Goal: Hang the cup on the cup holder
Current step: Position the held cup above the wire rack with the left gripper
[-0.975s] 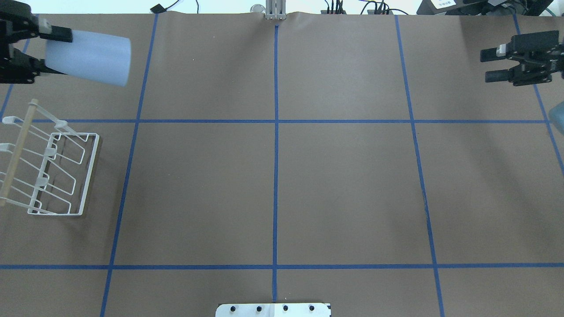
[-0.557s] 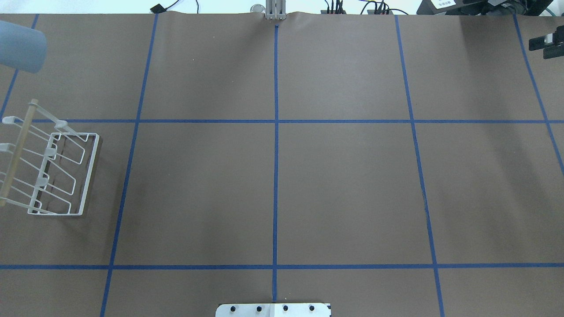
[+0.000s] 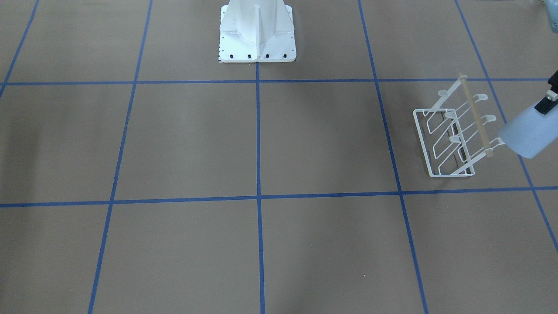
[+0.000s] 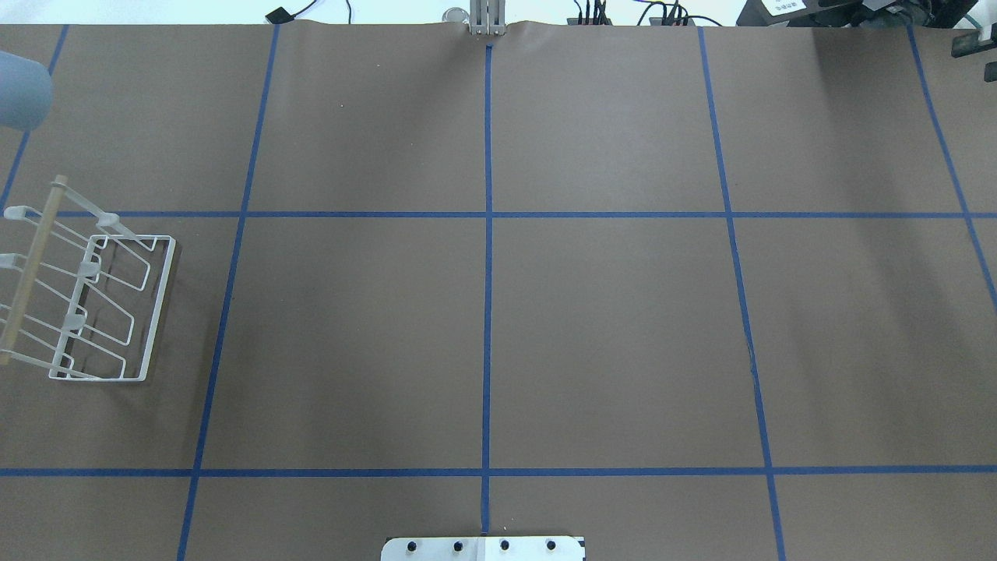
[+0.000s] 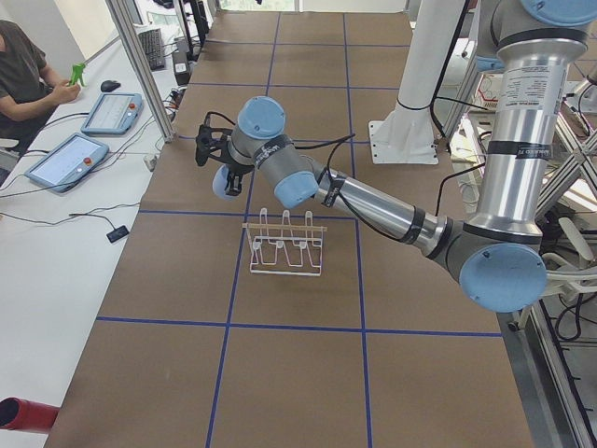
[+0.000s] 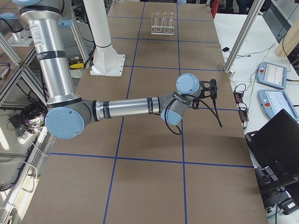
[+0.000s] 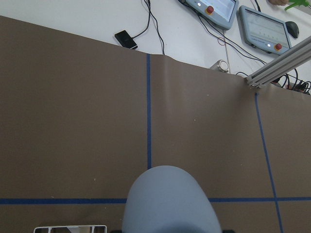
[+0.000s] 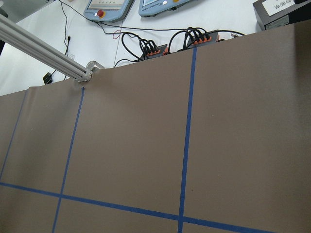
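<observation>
My left gripper is shut on the light-blue cup, held on its side in the air at the table's far left. The cup's wide end just shows in the overhead view and fills the bottom of the left wrist view. The white wire cup holder stands on the table just nearer the robot than the cup, with its beige rod and slanted prongs bare. My right gripper is open and empty at the far right edge.
The robot's white pedestal stands at the table's near middle. Blue tape lines grid the brown table cover. Beyond the far edge are cables and teach pendants. An operator sits past the table.
My left gripper has carried the cup further left, almost out of the overhead view. My right gripper has pulled back to the right and far edge, still open.
</observation>
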